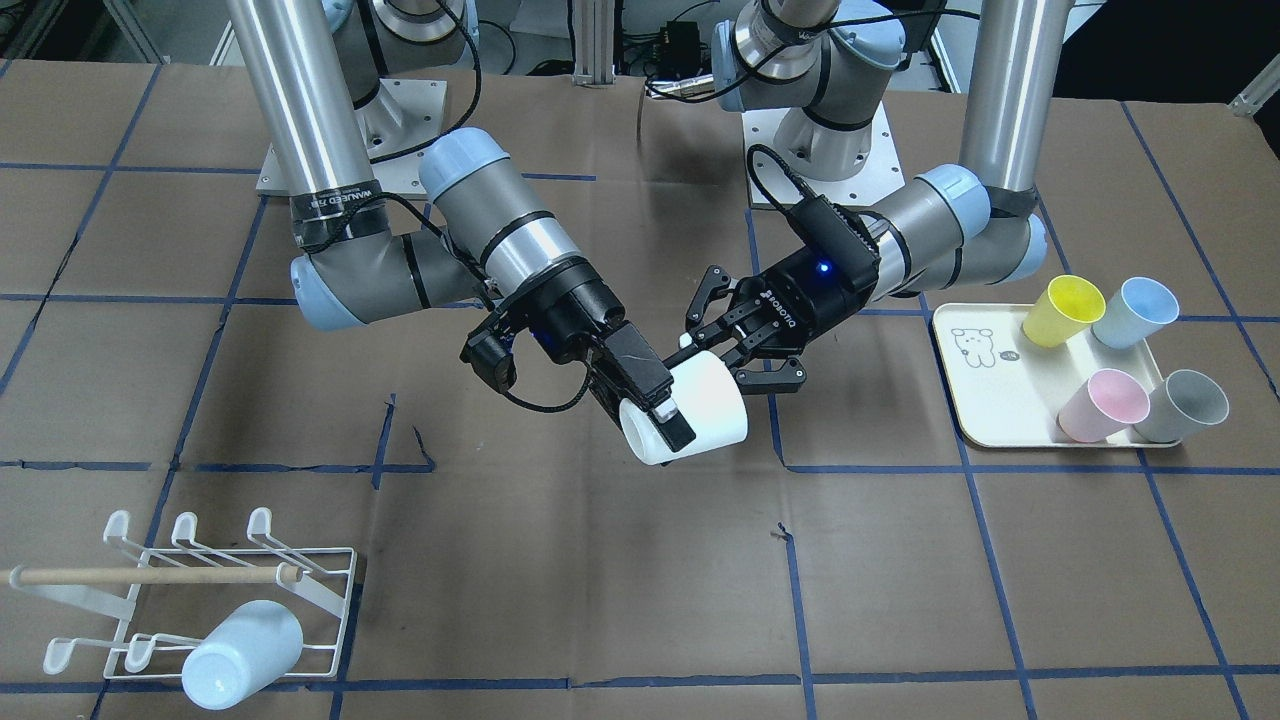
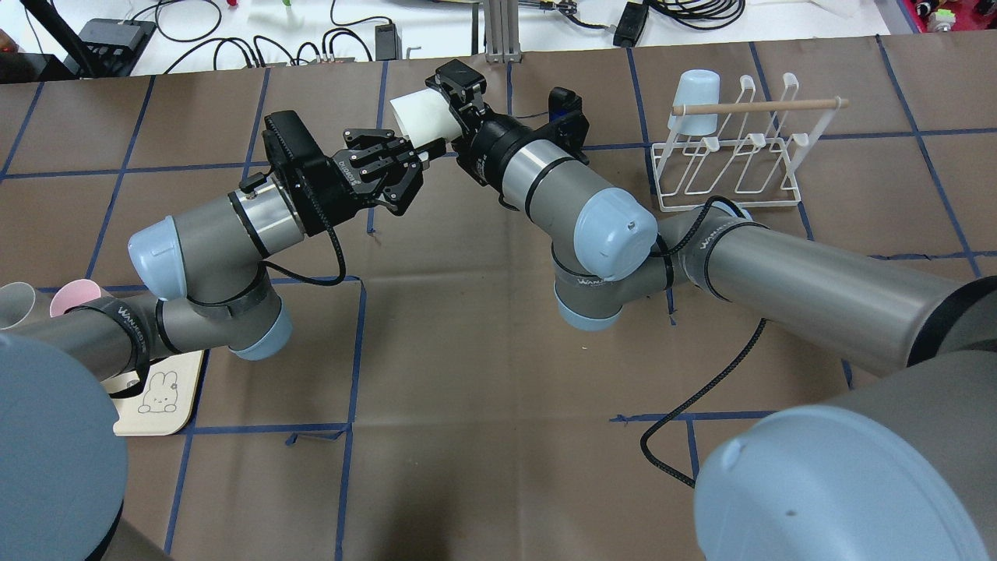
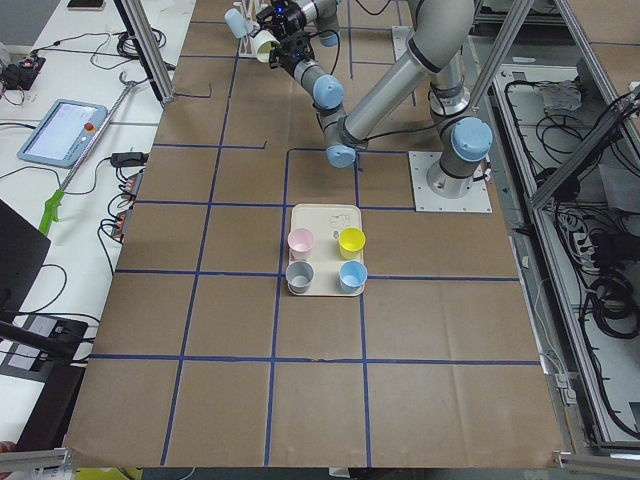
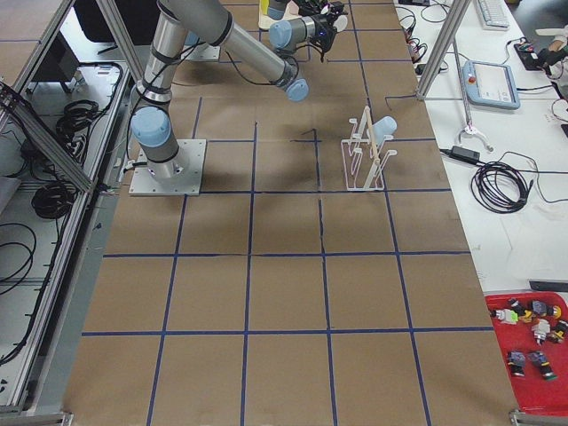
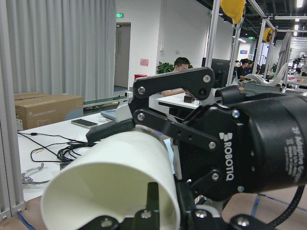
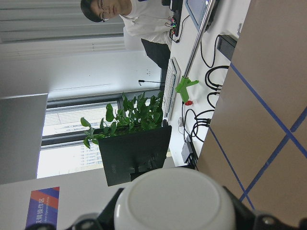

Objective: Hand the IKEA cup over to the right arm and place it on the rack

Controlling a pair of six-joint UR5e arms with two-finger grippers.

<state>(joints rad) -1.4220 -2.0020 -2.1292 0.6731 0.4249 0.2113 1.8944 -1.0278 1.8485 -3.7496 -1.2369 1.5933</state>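
The white IKEA cup (image 1: 705, 405) hangs on its side in mid-air over the table's middle, held between both arms. My left gripper (image 1: 718, 358), marked ROBOTIQ, has its fingers closed on the cup's rim. My right gripper (image 1: 650, 420) holds the cup around its outside near the base. In the overhead view the cup (image 2: 417, 117) lies between the left gripper (image 2: 413, 156) and the right gripper (image 2: 456, 101). The white wire rack (image 1: 300, 560) with its wooden dowel stands on the right arm's side and shows in the overhead view (image 2: 732, 167).
A pale blue cup (image 1: 240, 655) hangs upside down on one rack prong. On the left arm's side, a cream bear tray (image 1: 1000, 400) holds a yellow cup (image 1: 1063, 310), a blue cup (image 1: 1135, 312), a pink cup (image 1: 1103, 405) and a grey cup (image 1: 1182, 406). Brown paper with blue tape lines covers the table.
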